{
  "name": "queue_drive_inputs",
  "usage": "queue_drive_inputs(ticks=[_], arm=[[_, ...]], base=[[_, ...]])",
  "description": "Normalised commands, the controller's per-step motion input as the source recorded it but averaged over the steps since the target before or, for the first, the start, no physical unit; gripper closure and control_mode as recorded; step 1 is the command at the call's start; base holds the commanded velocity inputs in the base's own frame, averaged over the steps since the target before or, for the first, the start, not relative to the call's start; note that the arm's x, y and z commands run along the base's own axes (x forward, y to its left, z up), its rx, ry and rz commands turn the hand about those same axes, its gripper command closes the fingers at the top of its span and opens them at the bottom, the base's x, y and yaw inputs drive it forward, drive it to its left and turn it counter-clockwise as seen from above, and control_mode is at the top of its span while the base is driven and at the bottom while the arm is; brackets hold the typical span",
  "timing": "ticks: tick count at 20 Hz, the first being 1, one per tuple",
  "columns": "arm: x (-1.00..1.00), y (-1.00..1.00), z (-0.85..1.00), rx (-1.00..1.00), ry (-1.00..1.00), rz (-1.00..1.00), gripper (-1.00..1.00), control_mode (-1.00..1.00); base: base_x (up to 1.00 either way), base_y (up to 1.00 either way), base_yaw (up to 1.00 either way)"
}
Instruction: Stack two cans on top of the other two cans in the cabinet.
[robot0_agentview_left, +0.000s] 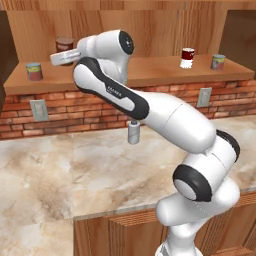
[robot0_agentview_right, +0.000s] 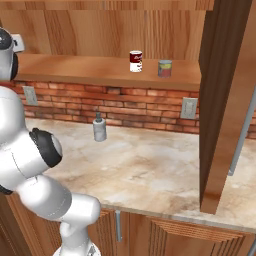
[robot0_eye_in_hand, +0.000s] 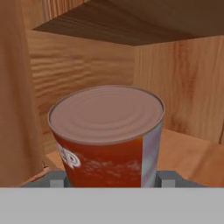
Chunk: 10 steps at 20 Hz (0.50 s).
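Item: dark red-brown can, orange-red label with white lettering, ribbed flat lid.
Location: directly ahead of the gripper, set between the two fingertips, at the end of the cabinet shelf close to the corner of side and back walls. Cannot tell whether its base rests on the shelf or hangs just above it.
Hand state: pinching the can low on its wall, one tip on either side, lid well above the tips.
Step in hand, judged: carry to a stacking base.
Nearest base: pale grey-green can, off to the hand's side and lower, out toward the shelf's front edge.
Further stock: red can with white band and second pale grey-green can, well apart from the hand at the shelf's other end, near each other.
Unrelated: grey pump bottle on the marble counter, below the hand.

Handling notes:
- Lift straight up first, clear of the pale can's lid height.
- Hold upright; low grip, so risk of tipping on fast swings.
- Centre over the pale lid, lower until seated, then release.
- Mind the shelf roof close overhead.
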Motion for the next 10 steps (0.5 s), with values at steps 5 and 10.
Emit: queue_drive_inputs(ticks=[5, 10], arm=[[0.07, 0.34, 0.01, 0.01, 0.02, 0.00, 1.00, -1.00], [0.03, 0.25, 0.08, 0.00, 0.09, 0.00, 1.00, -1.00]], base=[[0.00, 0.00, 0.00], [0.00, 0.00, 0.00]])
